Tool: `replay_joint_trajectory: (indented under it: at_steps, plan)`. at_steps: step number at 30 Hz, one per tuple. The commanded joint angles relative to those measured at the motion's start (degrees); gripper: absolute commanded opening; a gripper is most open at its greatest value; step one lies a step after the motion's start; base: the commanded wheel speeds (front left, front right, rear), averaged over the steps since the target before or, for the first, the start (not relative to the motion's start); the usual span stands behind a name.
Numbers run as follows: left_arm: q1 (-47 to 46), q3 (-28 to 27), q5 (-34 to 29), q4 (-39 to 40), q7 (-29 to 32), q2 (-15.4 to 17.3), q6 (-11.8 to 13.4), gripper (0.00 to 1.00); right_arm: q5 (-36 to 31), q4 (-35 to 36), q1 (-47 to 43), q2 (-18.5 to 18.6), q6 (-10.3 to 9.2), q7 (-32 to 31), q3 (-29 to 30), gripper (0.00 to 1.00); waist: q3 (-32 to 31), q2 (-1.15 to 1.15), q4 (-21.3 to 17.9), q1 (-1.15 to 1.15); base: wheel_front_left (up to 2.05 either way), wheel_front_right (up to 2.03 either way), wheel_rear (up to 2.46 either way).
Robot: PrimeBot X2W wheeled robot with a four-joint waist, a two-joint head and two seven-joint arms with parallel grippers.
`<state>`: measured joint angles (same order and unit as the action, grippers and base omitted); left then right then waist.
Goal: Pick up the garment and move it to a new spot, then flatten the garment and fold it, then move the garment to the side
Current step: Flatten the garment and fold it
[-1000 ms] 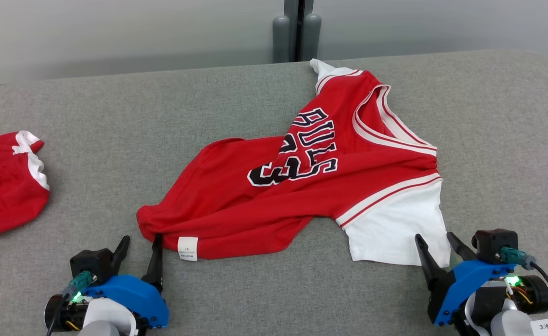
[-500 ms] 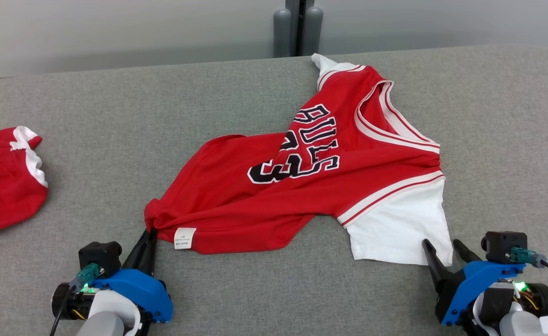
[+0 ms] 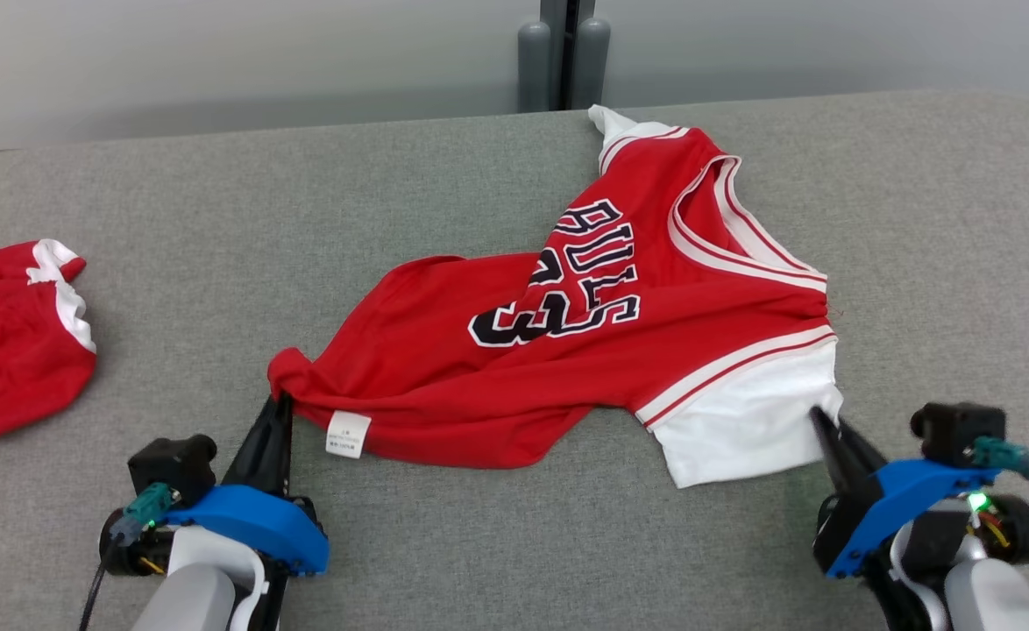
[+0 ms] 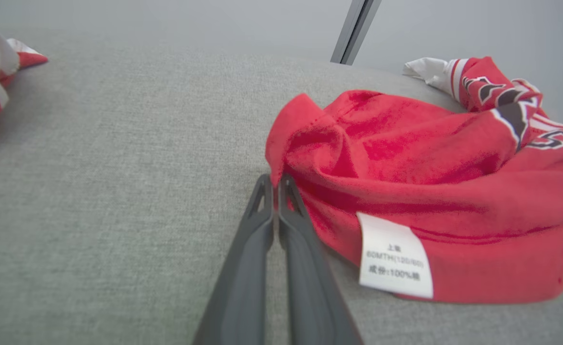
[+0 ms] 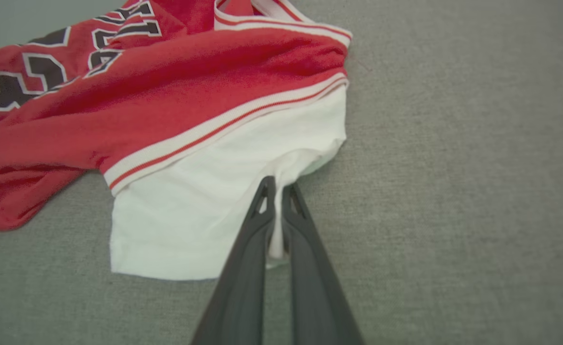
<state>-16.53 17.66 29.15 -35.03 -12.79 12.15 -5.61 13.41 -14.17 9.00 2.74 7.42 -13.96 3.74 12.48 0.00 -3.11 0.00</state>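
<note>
The table (image 3: 444, 193) was covered in a coarse grey woven fabric, and the jersey (image 3: 479, 377) lay crumpled across its middle. Far to the left of the jersey, well apart from it, sat a rumpled heap of red cloth (image 3: 6, 350) with white edging. At the jersey's lower left corner the left gripper (image 3: 281, 403) had its dark, tapered jaws pressed together on the hem, where the soft red knit was gathered into a small knot. Just right of that corner a white rectangular care label (image 3: 347, 435) lay flat against the hem. The jersey's body was matte red and creased in long diagonal folds, with blocky black lettering (image 3: 580, 280) outlined in white and partly buckled into a crease. Ribbed white trim (image 3: 734, 364) with a thin red stripe ran along the armhole, and a plain white sleeve (image 3: 734, 429) spread out below it. At the sleeve's right edge the right gripper (image 3: 819, 414) had its jaws shut on a pinch of white cloth, which puckered toward the tips. Beyond the jersey's far collar stood a rounded grey post (image 3: 564, 53) against a pale wall (image 3: 216, 61).
</note>
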Motion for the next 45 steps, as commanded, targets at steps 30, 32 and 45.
replay_joint_trajectory:
  at_steps: [30,32,45]
  plan:
    - [-24.55,-12.03,16.61,45.14,34.28,14.14,10.61,0.00,7.33,15.44,47.60,7.87,0.09,-12.57,4.34,0.00,9.91,0.00,-3.43,0.00,0.00,0.00,0.00]
    - [-28.59,-12.02,14.49,41.51,33.20,15.14,10.31,0.00,6.79,10.16,52.71,8.13,0.09,-8.06,3.39,0.00,12.36,0.00,-3.87,0.00,0.00,0.00,0.00]
    - [-49.13,-11.18,5.00,26.15,16.65,15.62,5.99,0.00,4.41,-7.48,75.21,9.81,0.07,20.25,2.64,0.00,17.64,0.00,-4.79,0.00,0.00,0.00,0.00]
